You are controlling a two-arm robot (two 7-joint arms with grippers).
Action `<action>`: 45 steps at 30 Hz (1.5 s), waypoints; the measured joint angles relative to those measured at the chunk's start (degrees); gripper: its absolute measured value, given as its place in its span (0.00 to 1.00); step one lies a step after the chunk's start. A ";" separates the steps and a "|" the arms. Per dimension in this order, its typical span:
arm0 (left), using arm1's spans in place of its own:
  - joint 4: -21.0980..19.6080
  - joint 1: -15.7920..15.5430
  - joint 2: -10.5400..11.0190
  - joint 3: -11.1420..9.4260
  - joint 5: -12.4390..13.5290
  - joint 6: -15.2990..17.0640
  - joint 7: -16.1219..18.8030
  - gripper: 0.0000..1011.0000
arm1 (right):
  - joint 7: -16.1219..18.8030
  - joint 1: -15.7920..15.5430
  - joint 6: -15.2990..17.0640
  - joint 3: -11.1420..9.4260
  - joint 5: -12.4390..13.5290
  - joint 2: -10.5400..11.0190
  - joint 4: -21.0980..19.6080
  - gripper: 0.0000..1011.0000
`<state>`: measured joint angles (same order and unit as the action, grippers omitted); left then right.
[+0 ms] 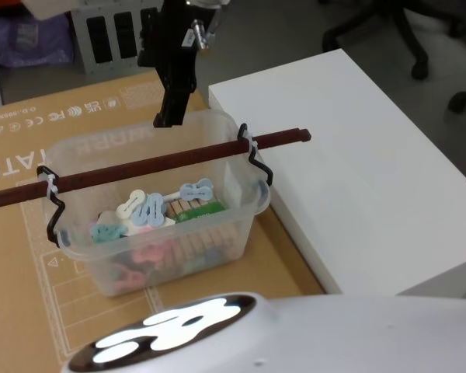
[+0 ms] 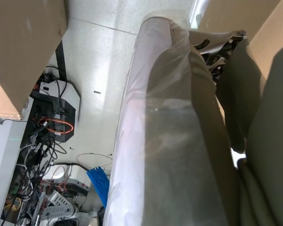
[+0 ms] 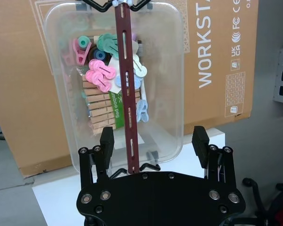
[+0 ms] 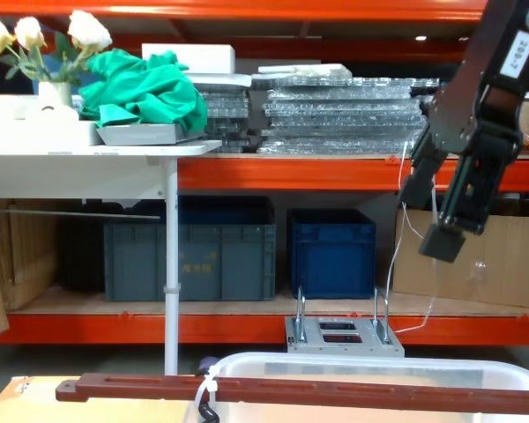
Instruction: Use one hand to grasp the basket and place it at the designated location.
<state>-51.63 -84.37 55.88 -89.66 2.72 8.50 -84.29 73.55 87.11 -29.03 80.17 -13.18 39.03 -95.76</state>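
Right tool point(image 3: 153, 139) wide open, empty. Handle point(image 3: 128, 94) below, off-centre between jaws. End grasp would likely tilt basket point(image 3: 174, 70).

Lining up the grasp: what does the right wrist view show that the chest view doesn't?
Right wrist alone: clothes pegs inside the basket, and the handle running between the open fingers of the right gripper. Chest alone: the gripper hanging clear above the rim, and blue crates on the shelf behind. Both: basket, handle, gripper.
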 joint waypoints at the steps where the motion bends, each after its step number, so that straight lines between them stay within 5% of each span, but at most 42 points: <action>1: 0.00 0.00 0.00 0.00 0.00 0.00 0.00 0.00 | 0.00 0.00 0.00 0.00 -0.01 -0.01 0.03 0.99; 34: -0.02 0.00 0.00 0.00 -0.01 0.00 0.00 0.00 | -0.44 -3.08 -2.86 0.25 -0.47 -1.08 3.41 0.99; 40: -0.02 0.00 0.00 0.00 0.00 0.00 0.00 0.00 | -0.44 -3.60 -4.23 0.89 -0.39 -3.33 6.69 0.99; 45: -0.01 0.00 0.00 0.00 0.00 0.00 0.00 0.00 | -0.11 -4.06 -5.41 2.37 0.35 -7.31 11.60 0.99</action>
<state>-51.64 -84.37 55.88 -89.66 2.72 8.50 -84.29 73.44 83.05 -34.44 82.55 -12.83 31.71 -84.15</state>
